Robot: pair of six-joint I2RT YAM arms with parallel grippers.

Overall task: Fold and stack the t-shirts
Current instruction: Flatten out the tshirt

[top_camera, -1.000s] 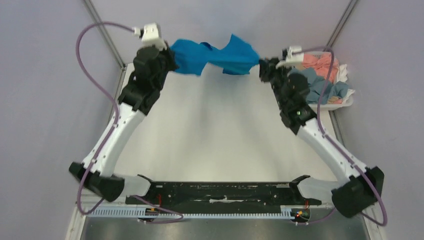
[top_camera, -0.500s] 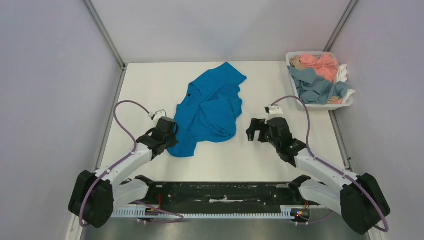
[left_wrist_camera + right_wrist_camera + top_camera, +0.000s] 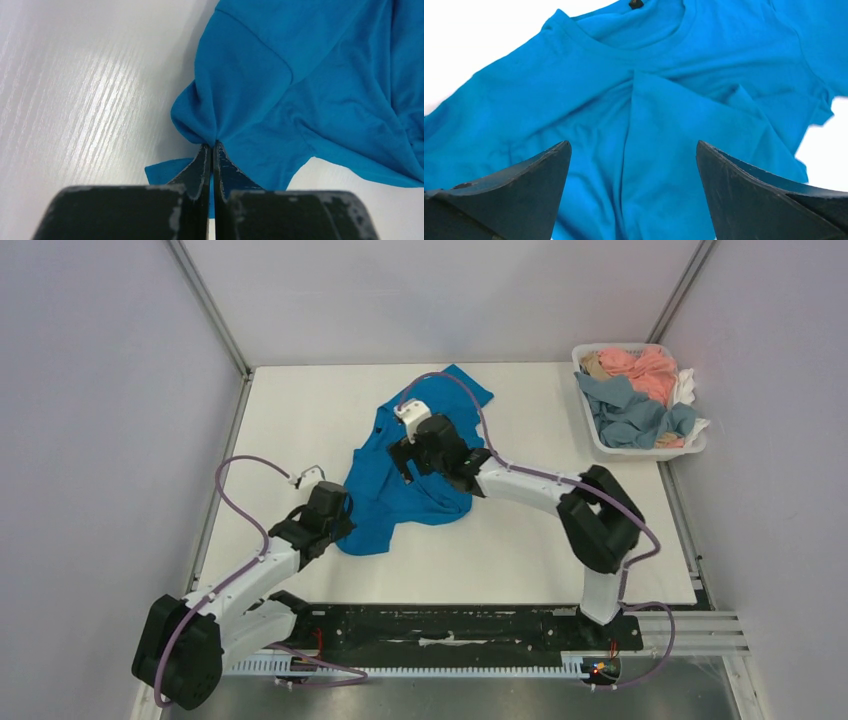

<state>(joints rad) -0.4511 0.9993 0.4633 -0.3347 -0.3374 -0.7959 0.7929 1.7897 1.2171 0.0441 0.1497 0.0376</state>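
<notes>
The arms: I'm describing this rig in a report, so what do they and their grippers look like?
Both the left arm and right arm have white links with black joints. A purple cable loops along each to a small white plug at the wrist. The left gripper and right gripper have black wedge-shaped fingers, the left ones scuffed grey at the edges.

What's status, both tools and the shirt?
Left tool shut on blue t-shirt edge. Right tool open over it. Shirt crumpled, unfolded. Basket well aside.
</notes>
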